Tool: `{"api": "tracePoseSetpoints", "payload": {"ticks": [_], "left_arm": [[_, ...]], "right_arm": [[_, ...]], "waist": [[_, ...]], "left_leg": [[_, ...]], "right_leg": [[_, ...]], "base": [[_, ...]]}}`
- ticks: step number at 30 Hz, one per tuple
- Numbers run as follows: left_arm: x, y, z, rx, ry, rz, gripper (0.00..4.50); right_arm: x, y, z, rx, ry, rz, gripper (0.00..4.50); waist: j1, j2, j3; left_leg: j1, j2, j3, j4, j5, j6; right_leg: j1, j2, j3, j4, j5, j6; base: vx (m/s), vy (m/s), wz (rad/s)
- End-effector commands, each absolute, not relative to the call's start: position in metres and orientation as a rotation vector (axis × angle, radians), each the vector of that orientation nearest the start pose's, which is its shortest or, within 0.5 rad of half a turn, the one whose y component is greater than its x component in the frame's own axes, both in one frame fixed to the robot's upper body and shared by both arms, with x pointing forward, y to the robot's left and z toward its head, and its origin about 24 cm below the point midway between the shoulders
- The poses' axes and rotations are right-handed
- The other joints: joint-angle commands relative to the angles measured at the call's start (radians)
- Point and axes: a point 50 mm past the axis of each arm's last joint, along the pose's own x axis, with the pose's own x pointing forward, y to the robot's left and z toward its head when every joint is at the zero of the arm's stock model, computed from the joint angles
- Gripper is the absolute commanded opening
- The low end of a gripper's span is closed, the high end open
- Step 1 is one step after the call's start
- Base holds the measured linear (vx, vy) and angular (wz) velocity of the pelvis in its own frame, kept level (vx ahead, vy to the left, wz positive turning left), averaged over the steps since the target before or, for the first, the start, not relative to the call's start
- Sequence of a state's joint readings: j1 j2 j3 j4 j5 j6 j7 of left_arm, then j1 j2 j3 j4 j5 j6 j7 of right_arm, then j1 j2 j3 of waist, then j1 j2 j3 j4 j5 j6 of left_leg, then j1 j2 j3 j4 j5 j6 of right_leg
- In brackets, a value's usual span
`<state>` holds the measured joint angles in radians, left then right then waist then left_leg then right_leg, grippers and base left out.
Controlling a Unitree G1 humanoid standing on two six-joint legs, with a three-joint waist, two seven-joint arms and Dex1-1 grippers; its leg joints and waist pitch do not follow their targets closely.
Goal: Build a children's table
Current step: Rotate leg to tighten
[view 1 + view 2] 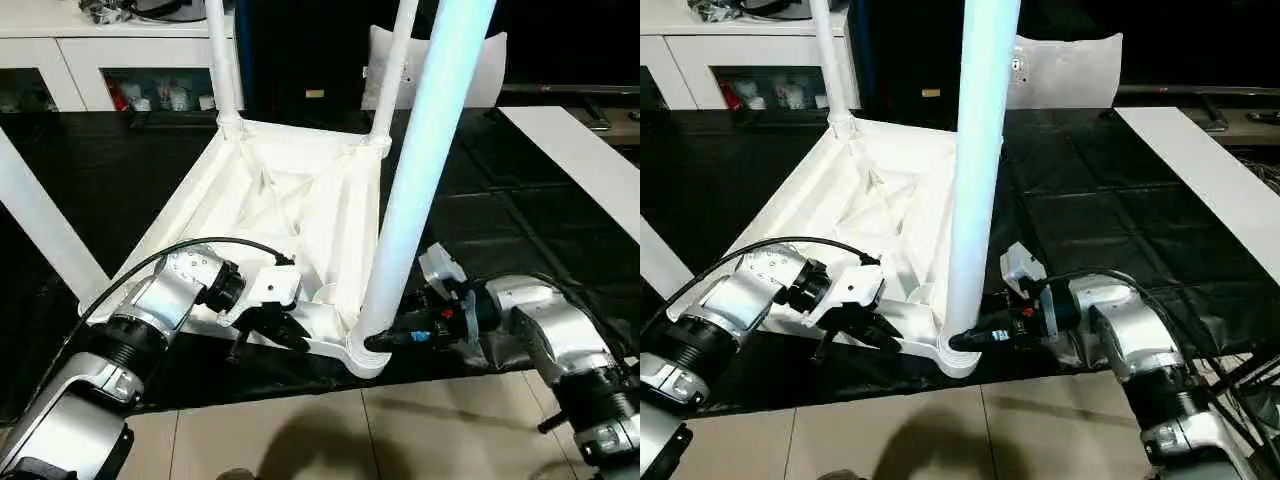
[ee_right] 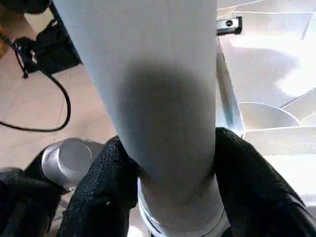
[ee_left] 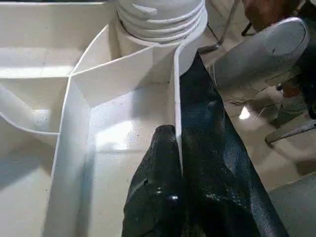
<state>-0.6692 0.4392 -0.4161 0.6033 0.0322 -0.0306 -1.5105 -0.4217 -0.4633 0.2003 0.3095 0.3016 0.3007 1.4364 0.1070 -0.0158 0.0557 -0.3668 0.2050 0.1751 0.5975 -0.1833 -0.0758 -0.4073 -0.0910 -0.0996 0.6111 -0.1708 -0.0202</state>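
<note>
Table top (image 1: 290,200) lies upside down on the black sheet (image 1: 480,210), ribbed underside up, its near edge close to the sheet's front edge where the tiled floor (image 1: 330,430) begins. Near-right leg (image 1: 425,160) stands in the top's near-right corner socket (image 1: 362,350), long axis upright, slightly tilted, rising out of frame. Two more legs stand in the far sockets: far-left leg (image 1: 222,60) and far-right leg (image 1: 392,70), both upright. A fourth leg (image 1: 40,225) shows at the top's left side, slanted.

My right pincer (image 1: 385,340) is closed around the near-right leg just above the socket, fingers (image 2: 106,192) pressing on both sides of the tube. My left pincer (image 1: 270,330) is clamped narrow on the top's near rim wall (image 3: 176,108), one finger inside, one outside, just beside the same socket.

Open black sheet lies right of the top, as far as a white board (image 1: 580,160). Beyond the top's far edge sit a grey-white cushion (image 1: 480,65) and a white cabinet (image 1: 60,50).
</note>
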Motion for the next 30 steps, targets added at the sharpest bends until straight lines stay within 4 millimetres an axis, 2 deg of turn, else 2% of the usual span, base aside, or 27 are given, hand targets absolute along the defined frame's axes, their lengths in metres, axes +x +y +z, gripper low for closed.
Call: {"api": "tracePoseSetpoints", "payload": {"ticks": [1, 4, 6, 7, 9, 10, 12, 13, 14, 15, 17, 18, 19, 20, 22, 23, 24, 25, 26, 27, 28, 30], "left_arm": [[0.309, 0.120, 0.066, 0.581, 0.485, -1.671, 0.00], [0.312, 0.117, 0.068, 0.512, 0.483, -1.600, 0.00], [0.314, 0.113, 0.070, 0.460, 0.475, -1.542, 0.00], [0.316, 0.110, 0.071, 0.433, 0.467, -1.500, 0.00], [0.320, 0.103, 0.074, 0.395, 0.449, -1.424, 0.00], [0.324, 0.095, 0.078, 0.355, 0.429, -1.352, 0.00], [0.329, 0.088, 0.082, 0.328, 0.409, -1.285, 0.00], [0.330, 0.087, 0.082, 0.325, 0.405, -1.274, 0.00], [0.331, 0.084, 0.083, 0.319, 0.401, -1.254, 0.00], [0.332, 0.081, 0.085, 0.314, 0.394, -1.231, 0.00], [0.340, 0.075, 0.089, 0.317, 0.366, -1.126, 0.00], [0.342, 0.074, 0.090, 0.326, 0.360, -1.101, 0.00], [0.342, 0.074, 0.090, 0.326, 0.360, -1.101, 0.00], [0.346, 0.067, 0.095, 0.316, 0.324, -1.030, 0.00], [0.348, 0.062, 0.099, 0.301, 0.304, -0.977, 0.00], [0.347, 0.059, 0.100, 0.302, 0.293, -0.961, 0.00], [0.347, 0.058, 0.101, 0.310, 0.285, -0.957, 0.00], [0.346, 0.058, 0.100, 0.315, 0.282, -0.958, 0.00], [0.345, 0.057, 0.099, 0.323, 0.281, -0.966, 0.00], [0.344, 0.058, 0.099, 0.334, 0.278, -0.981, 0.00], [0.343, 0.058, 0.098, 0.341, 0.277, -0.991, 0.00], [0.341, 0.061, 0.095, 0.360, 0.284, -1.020, 0.00]], "right_arm": [[0.273, -0.143, 0.066, 0.038, 0.380, 1.552, 2.01], [0.271, -0.139, 0.058, 0.033, 0.407, 1.466, 2.01], [0.274, -0.133, 0.054, 0.043, 0.406, 1.375, 2.01], [0.277, -0.129, 0.053, 0.064, 0.390, 1.310, 2.01], [0.283, -0.120, 0.052, 0.108, 0.376, 1.200, 2.01], [0.287, -0.112, 0.051, 0.134, 0.371, 1.099, 2.00], [0.292, -0.104, 0.049, 0.151, 0.376, 1.016, 2.00], [0.293, -0.103, 0.049, 0.151, 0.377, 1.005, 2.00], [0.295, -0.099, 0.048, 0.144, 0.372, 0.970, 2.00], [0.297, -0.096, 0.048, 0.145, 0.368, 0.929, 2.00], [0.306, -0.086, 0.047, 0.155, 0.370, 0.801, 2.00], [0.308, -0.084, 0.046, 0.148, 0.367, 0.765, 1.99], [0.308, -0.084, 0.046, 0.148, 0.367, 0.765, 1.99], [0.316, -0.080, 0.048, 0.158, 0.329, 0.655, 1.99], [0.319, -0.076, 0.050, 0.186, 0.303, 0.599, 1.99], [0.320, -0.075, 0.053, 0.191, 0.277, 0.585, 2.34], [0.320, -0.075, 0.055, 0.183, 0.244, 0.574, 2.68], [0.321, -0.075, 0.057, 0.177, 0.230, 0.569, 2.68], [0.321, -0.075, 0.058, 0.171, 0.214, 0.555, 2.72], [0.321, -0.077, 0.058, 0.161, 0.202, 0.547, 2.78], [0.321, -0.078, 0.058, 0.155, 0.196, 0.542, 3.02], [0.319, -0.083, 0.058, 0.149, 0.186, 0.551, 3.12]], "waist": [[-0.006, -0.004, -0.071], [-0.006, 0.001, -0.063], [-0.015, -0.002, -0.054], [-0.018, -0.001, -0.053], [-0.036, -0.005, -0.051], [-0.044, -0.005, -0.050], [-0.074, 0.000, -0.052], [-0.082, 0.001, -0.054], [-0.094, 0.009, -0.056], [-0.105, 0.014, -0.058], [-0.115, 0.012, -0.057], [-0.124, 0.009, -0.056], [-0.126, 0.008, -0.055], [-0.127, 0.010, -0.055], [-0.127, 0.009, -0.060], [-0.125, 0.010, -0.062], [-0.119, 0.011, -0.068], [-0.117, 0.009, -0.070], [-0.115, 0.007, -0.072], [-0.114, 0.006, -0.073], [-0.113, 0.005, -0.077], [-0.107, 0.008, -0.082]], "left_leg": [[0.013, 0.034, -0.001, -0.069, -0.176, 0.041], [0.017, 0.032, -0.002, -0.074, -0.225, 0.022], [0.026, 0.027, -0.007, -0.077, -0.313, -0.002], [0.029, 0.024, -0.009, -0.076, -0.331, -0.005], [0.030, 0.016, -0.016, -0.072, -0.359, -0.019], [0.027, 0.015, -0.018, -0.073, -0.361, -0.024], [0.023, 0.014, -0.026, -0.072, -0.388, -0.034], [0.019, 0.014, -0.029, -0.073, -0.394, -0.032], [0.014, 0.019, -0.034, -0.078, -0.406, -0.021], [0.015, 0.025, -0.038, -0.082, -0.426, -0.015], [0.014, 0.023, -0.040, -0.083, -0.435, -0.014], [0.025, 0.016, -0.035, -0.077, -0.446, -0.013], [0.026, 0.014, -0.033, -0.075, -0.443, -0.009], [0.024, 0.014, -0.032, -0.074, -0.430, -0.002], [0.020, 0.015, -0.030, -0.074, -0.401, 0.001], [0.018, 0.016, -0.029, -0.075, -0.383, 0.005], [0.011, 0.021, -0.025, -0.079, -0.321, 0.014], [0.008, 0.022, -0.023, -0.078, -0.298, 0.019], [0.001, 0.022, -0.019, -0.078, -0.252, 0.034], [0.001, 0.022, -0.017, -0.077, -0.240, 0.039], [0.002, 0.020, -0.013, -0.072, -0.214, 0.050], [-0.004, 0.019, -0.010, -0.067, -0.140, 0.070]], "right_leg": [[0.055, -0.059, 0.055, -0.074, -0.256, -0.196], [0.051, -0.061, 0.054, -0.086, -0.349, -0.174], [0.046, -0.063, 0.048, -0.104, -0.506, -0.127], [0.045, -0.064, 0.045, -0.112, -0.550, -0.114], [0.043, -0.064, 0.033, -0.128, -0.656, -0.059], [0.044, -0.063, 0.030, -0.130, -0.668, -0.049], [0.047, -0.063, 0.012, -0.140, -0.683, -0.027], [0.053, -0.063, 0.007, -0.141, -0.674, -0.023], [0.061, -0.064, 0.001, -0.143, -0.638, -0.025], [0.063, -0.064, -0.002, -0.143, -0.583, -0.042], [0.060, -0.064, -0.001, -0.141, -0.548, -0.063], [0.048, -0.064, 0.000, -0.147, -0.561, -0.075], [0.047, -0.063, 0.001, -0.148, -0.566, -0.076], [0.047, -0.065, 0.004, -0.147, -0.570, -0.078], [0.049, -0.065, 0.008, -0.144, -0.537, -0.087], [0.051, -0.065, 0.011, -0.141, -0.511, -0.094], [0.053, -0.062, 0.024, -0.124, -0.386, -0.132], [0.055, -0.061, 0.027, -0.117, -0.343, -0.145], [0.059, -0.058, 0.031, -0.105, -0.276, -0.167], [0.059, -0.057, 0.032, -0.103, -0.267, -0.174], [0.057, -0.057, 0.036, -0.098, -0.242, -0.187], [0.065, -0.058, 0.040, -0.086, -0.157, -0.209]], "base": [[0.000, 0.000, 0.00], [0.000, 0.000, 0.00], [0.000, 0.000, 0.00], [0.000, 0.000, 0.00], [0.000, 0.000, 0.00], [0.000, 0.000, 0.00], [0.000, 0.000, 0.00], [0.000, 0.000, 0.00], [0.000, 0.000, 0.00], [0.000, 0.000, 0.00], [0.000, 0.000, 0.00], [0.000, 0.000, 0.00], [0.000, 0.000, 0.00], [0.000, 0.000, 0.00], [0.000, 0.000, 0.00], [0.000, 0.000, 0.00], [0.000, 0.000, 0.00], [0.000, 0.000, 0.00], [0.000, 0.000, 0.00], [0.056, -0.020, 0.01], [0.056, -0.020, 0.01], [0.058, -0.034, -0.01]]}}
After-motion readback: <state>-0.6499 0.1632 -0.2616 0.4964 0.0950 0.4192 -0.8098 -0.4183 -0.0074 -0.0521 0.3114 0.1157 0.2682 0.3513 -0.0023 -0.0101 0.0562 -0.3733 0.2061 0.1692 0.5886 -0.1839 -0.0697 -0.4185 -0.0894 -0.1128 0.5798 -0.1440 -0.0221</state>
